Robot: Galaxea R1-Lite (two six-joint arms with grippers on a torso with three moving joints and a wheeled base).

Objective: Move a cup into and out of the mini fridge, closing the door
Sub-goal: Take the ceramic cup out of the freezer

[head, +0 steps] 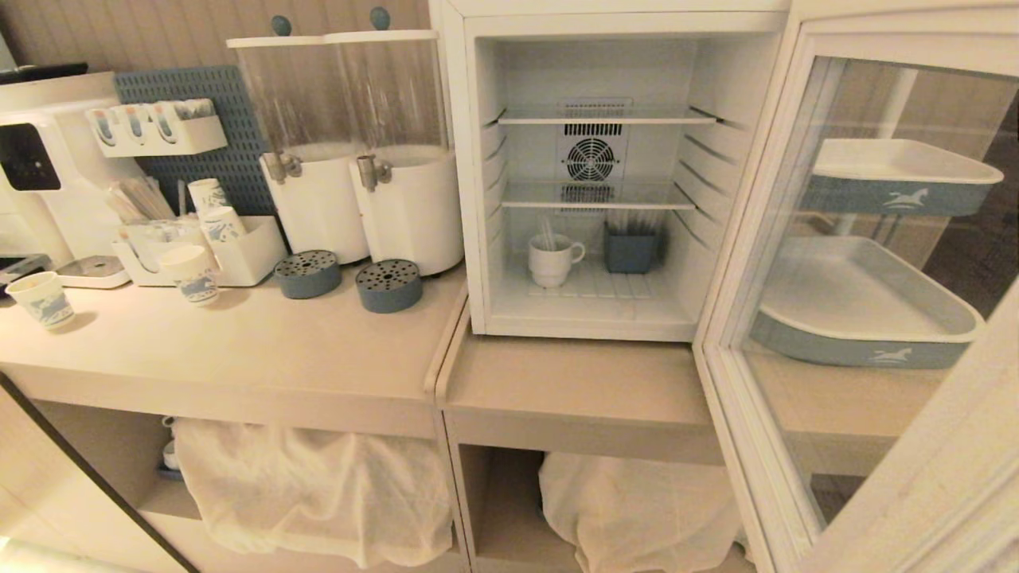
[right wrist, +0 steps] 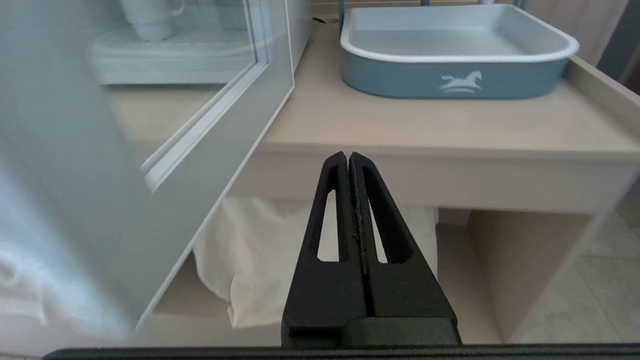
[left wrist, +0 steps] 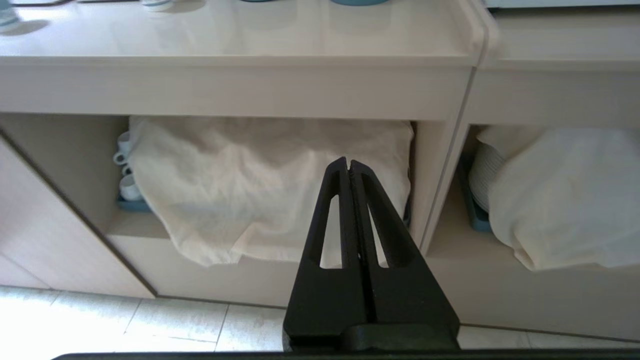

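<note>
The white mini fridge (head: 478, 175) stands on the counter with its glass door (head: 764, 382) swung wide open to the right. The white cup (head: 551, 259) with a side handle sits on the fridge floor, left of a blue holder (head: 629, 250). Through the door glass the right wrist view also catches the cup (right wrist: 147, 20). Neither arm shows in the head view. My left gripper (left wrist: 348, 162) is shut and empty, low in front of the counter's cloth-covered shelf. My right gripper (right wrist: 348, 156) is shut and empty below the counter edge, beside the open door (right wrist: 220, 115).
Left of the fridge stand two drink dispensers (head: 358, 151), blue drip cups (head: 388, 285), paper cups (head: 41, 299) and a white machine (head: 40, 159). Blue-and-white trays (head: 860, 318) sit behind the door glass. White cloths (head: 310, 493) cover the lower shelves.
</note>
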